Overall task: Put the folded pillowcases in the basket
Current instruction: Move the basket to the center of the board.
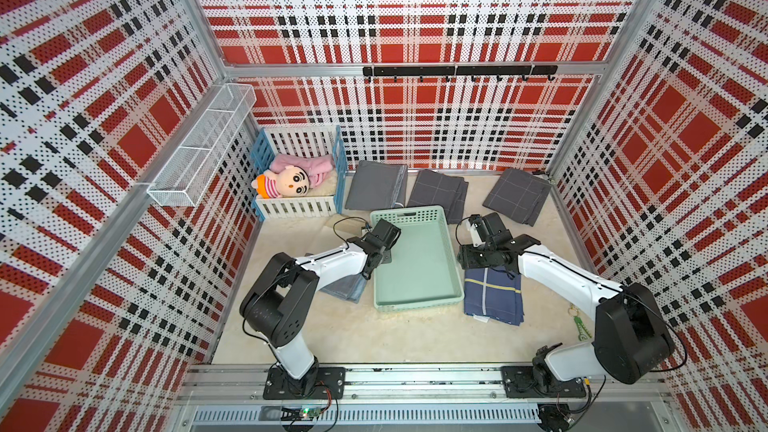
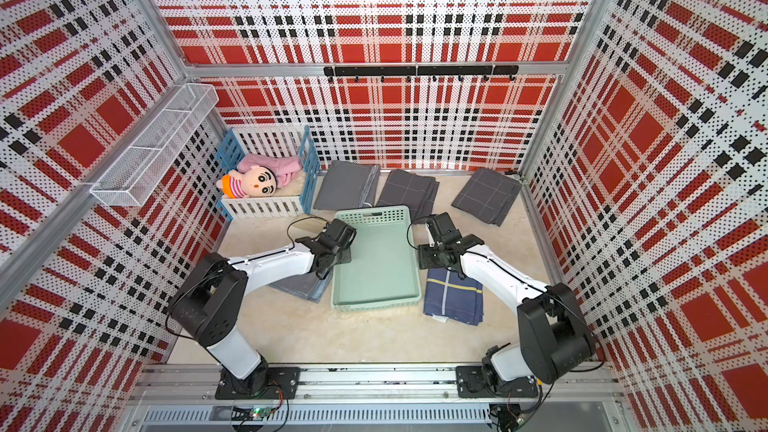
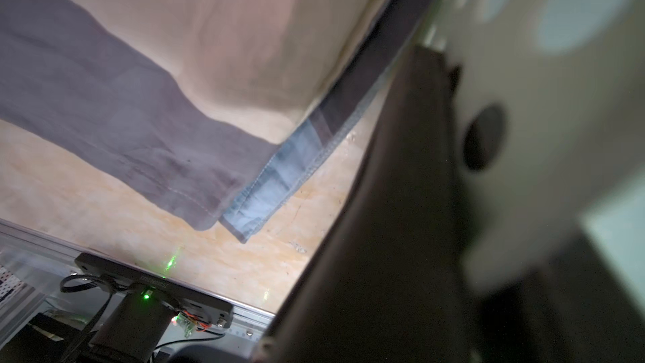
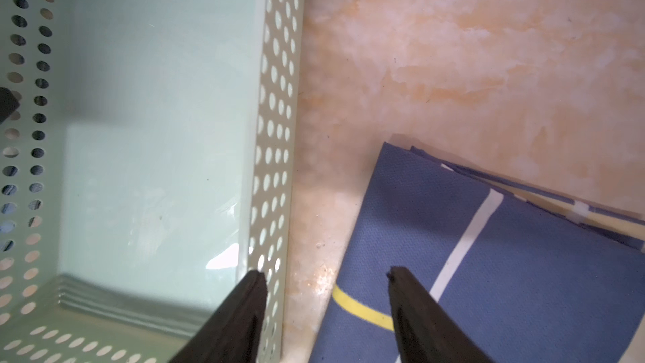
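My left gripper (image 1: 380, 257) sits right at the left wall of the basket (image 1: 419, 272), jaws closed tight. Whether they pinch that wall or nothing at all, I can't tell: the left wrist view is too blurred there. The basket stands in the middle of the worktop.

Just beside its left wall, under my left arm, lies the grey-blue pillowcase (image 1: 347, 288), folded and outside the basket.

My right gripper (image 4: 326, 274) hangs with its jaws well apart and nothing between them. One finger is over the basket's right wall, the other over the navy pillowcase (image 4: 523, 274). That one lies folded just beside the right wall, towards the worktop's near edge.

Three dark grey folded cloths (image 1: 438, 195) line the far edge, and the toy crib (image 1: 299, 209) stands in the far left corner.
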Robot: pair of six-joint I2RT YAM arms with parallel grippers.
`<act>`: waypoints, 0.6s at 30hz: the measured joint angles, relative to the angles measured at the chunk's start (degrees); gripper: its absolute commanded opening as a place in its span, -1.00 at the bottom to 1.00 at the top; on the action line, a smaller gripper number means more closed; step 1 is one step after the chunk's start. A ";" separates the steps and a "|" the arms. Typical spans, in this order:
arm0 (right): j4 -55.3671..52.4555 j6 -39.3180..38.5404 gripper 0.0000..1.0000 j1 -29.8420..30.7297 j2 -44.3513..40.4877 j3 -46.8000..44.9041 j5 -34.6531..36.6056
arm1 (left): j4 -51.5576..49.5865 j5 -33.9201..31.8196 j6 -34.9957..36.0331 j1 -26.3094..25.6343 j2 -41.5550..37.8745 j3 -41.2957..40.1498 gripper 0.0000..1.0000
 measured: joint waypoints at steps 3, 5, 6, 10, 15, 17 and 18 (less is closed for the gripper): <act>-0.15 0.90 0.30 -2.23 0.48 -0.28 1.09 | -0.04 -0.42 2.29 0.52 1.16 1.42 -0.97; -0.42 1.81 0.28 -4.35 0.68 -0.48 2.14 | 0.00 -0.70 3.26 0.55 1.20 1.53 -0.79; -0.68 2.16 0.26 -5.27 0.90 -0.50 2.62 | -0.02 -0.79 3.58 0.55 1.18 1.53 -0.70; -1.75 3.74 0.05 -7.43 2.86 -0.59 4.33 | -0.35 -3.96 5.07 0.87 1.05 1.29 -0.40; -1.64 5.62 -0.56 -7.45 5.07 -2.62 4.20 | -3.02 -6.51 5.99 1.25 -1.49 1.18 -0.09; -1.57 6.23 -0.65 -7.45 6.62 -3.48 3.72 | -4.15 -7.34 5.81 0.70 -3.89 1.20 -0.01; -1.44 6.34 -0.66 -7.50 7.41 -3.74 3.61 | -4.68 -7.80 5.75 0.37 -4.94 1.38 0.03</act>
